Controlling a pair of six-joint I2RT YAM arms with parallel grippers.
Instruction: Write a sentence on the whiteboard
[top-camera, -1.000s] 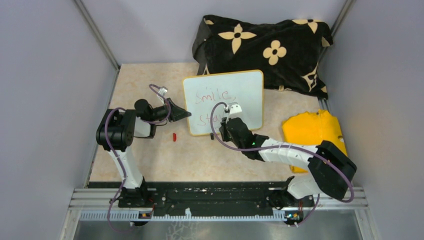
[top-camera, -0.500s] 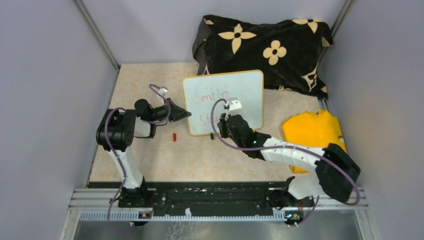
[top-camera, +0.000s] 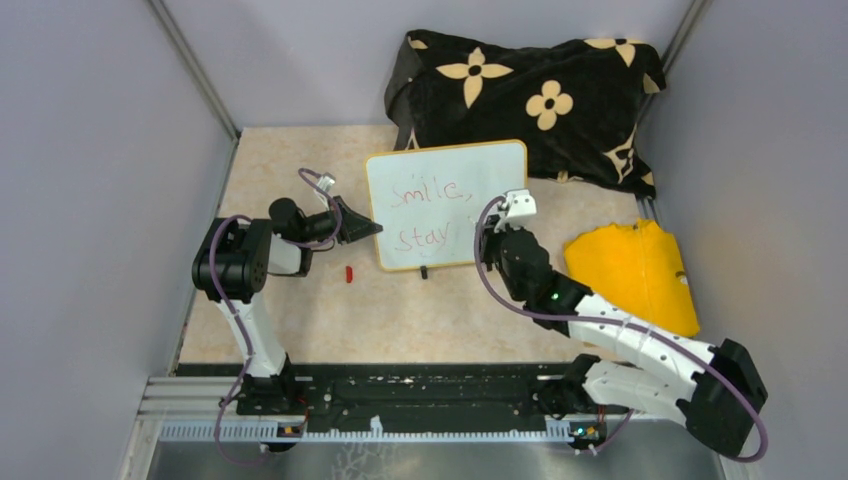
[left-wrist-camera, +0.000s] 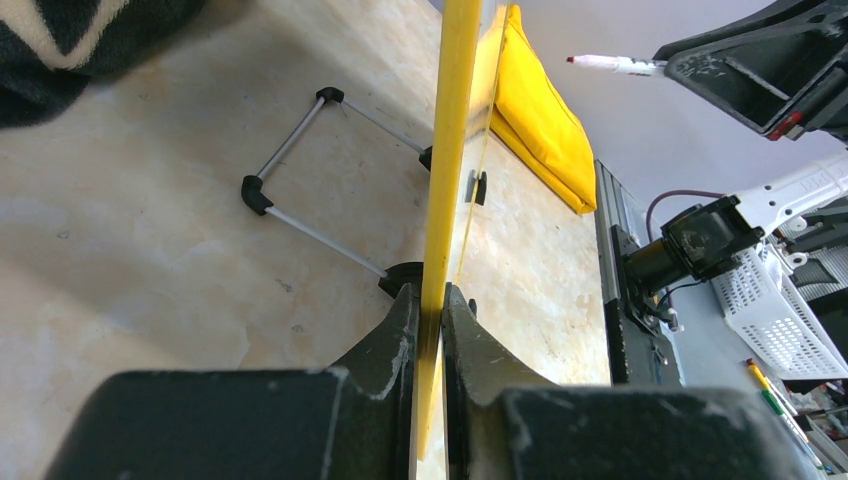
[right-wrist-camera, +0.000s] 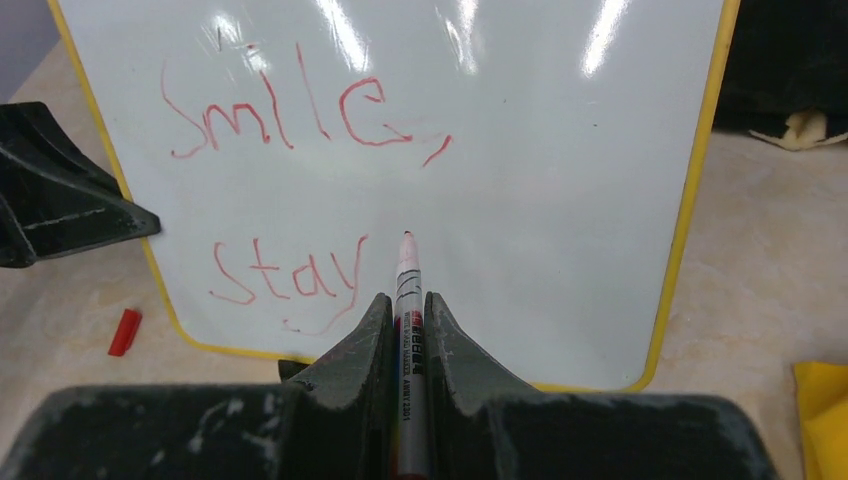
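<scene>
— What is seen nearest the arm bases?

— The right gripper (right-wrist-camera: 407, 305) is seen high over the table (top-camera: 330, 320), right of centre, its fingers pressed onto a marker (right-wrist-camera: 407, 270) that is pinched between them. The marker is pointed away from the bases, toward the board. A yellow cloth (top-camera: 630, 270) is laid just to the right of that arm.

— And the marker tip?

— In the right wrist view it is lined up with the blank patch just right of the lower word. From the left wrist view the marker (left-wrist-camera: 615, 65) is shown held clear of the board face, not touching it.

— What is found a little farther out?

— A small red cap (top-camera: 348, 273) is left on the table near the board's lower left corner. Beside it the left gripper (top-camera: 365, 228) is clamped on the whiteboard (top-camera: 470, 175), the yellow frame edge being nipped between its two fingers (left-wrist-camera: 398, 330).

— Where is the whiteboard placed?

— It is propped tilted in the middle of the table, one black clip foot (top-camera: 424, 271) being visible at its lower edge. The sentence (right-wrist-camera: 300, 115) is written in red in two lines: "Smile," above, "stay" below.

— And beyond it?

— A black cloth (top-camera: 530, 95) with pale flowers is heaped against the far wall, just behind the board.
</scene>
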